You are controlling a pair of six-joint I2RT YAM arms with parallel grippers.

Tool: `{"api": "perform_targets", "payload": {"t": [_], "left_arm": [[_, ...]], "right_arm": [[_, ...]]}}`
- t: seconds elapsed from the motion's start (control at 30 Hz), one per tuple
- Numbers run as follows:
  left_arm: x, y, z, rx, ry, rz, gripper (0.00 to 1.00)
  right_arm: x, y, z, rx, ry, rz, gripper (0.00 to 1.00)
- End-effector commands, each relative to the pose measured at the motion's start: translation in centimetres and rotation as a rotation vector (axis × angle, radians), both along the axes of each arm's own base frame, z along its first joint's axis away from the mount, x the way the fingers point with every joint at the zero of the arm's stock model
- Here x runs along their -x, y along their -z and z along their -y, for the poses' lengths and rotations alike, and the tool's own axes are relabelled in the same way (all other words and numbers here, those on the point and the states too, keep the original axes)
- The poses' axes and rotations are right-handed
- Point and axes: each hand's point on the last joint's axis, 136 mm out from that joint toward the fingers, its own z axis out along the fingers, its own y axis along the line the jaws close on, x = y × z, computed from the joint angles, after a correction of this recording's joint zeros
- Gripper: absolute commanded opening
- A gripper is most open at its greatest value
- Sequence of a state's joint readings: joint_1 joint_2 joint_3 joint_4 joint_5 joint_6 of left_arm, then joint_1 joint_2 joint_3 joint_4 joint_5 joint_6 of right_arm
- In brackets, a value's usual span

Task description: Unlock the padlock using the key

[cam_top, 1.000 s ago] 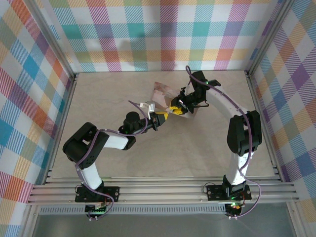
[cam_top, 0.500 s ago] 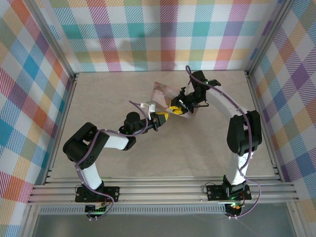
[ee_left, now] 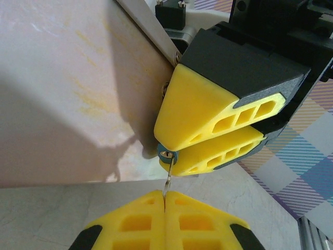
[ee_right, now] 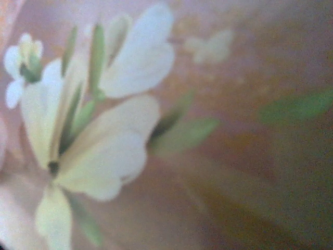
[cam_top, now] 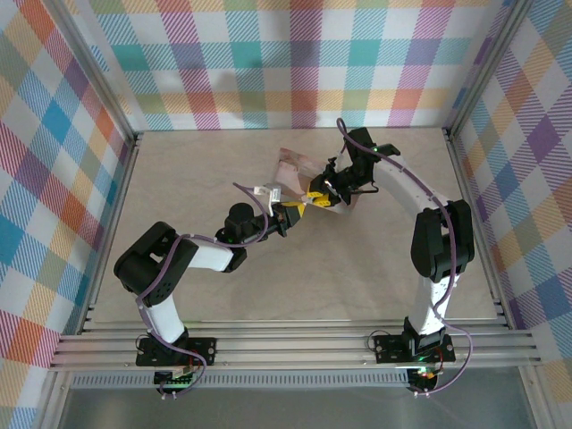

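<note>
While the left gripper point(cam_top: 288, 212) at mid-table is pinched shut on the thin key point(ee_left: 166, 179), the blade tip meets the small blue-teal padlock point(ee_left: 167, 152), clamped just to its right between the right gripper's point(cam_top: 316, 196) yellow fingers, close against the pink flowered box point(cam_top: 293, 167).

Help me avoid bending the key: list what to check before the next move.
1. Left gripper shut on the key: ok.
2. Right gripper clamped on the padlock: ok.
3. Key tip meets the padlock's underside: ok.
4. Key seated fully: cannot tell, the depth is hidden.
5. Room to twist beside the pink box: cannot tell; it sits close behind the right gripper.
6. Shackle free to open: cannot tell, hidden.
</note>
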State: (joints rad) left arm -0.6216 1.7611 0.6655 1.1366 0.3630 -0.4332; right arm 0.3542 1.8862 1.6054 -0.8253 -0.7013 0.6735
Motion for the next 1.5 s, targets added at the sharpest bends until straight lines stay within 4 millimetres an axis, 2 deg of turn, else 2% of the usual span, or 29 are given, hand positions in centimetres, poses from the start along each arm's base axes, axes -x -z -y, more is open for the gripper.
{"api": "perform_targets", "payload": {"t": [0.0,0.47,0.63,0.97,1.47], "left_arm": [[0.2,-3.4,0.5,0.068,-0.003,0.092,0.00],[-0.3,-2.5,1.8,0.070,0.037,0.067,0.00],[-0.3,-2.8,2.5,0.084,0.054,0.071,0.00],[0.1,-2.7,1.4,0.096,0.018,0.073,0.00],[0.5,-4.2,0.5,0.116,-0.013,0.099,0.00]], "right_arm": [[1.0,-1.2,-1.0,-0.069,-0.040,-0.039,0.00],[1.2,-1.6,-1.2,-0.089,-0.042,-0.045,0.00],[1.2,-1.3,-1.3,-0.088,-0.039,-0.049,0.00],[1.1,-1.4,-1.2,-0.089,-0.039,-0.049,0.00],[1.4,-0.7,-1.0,-0.076,-0.038,-0.063,0.00]]}}
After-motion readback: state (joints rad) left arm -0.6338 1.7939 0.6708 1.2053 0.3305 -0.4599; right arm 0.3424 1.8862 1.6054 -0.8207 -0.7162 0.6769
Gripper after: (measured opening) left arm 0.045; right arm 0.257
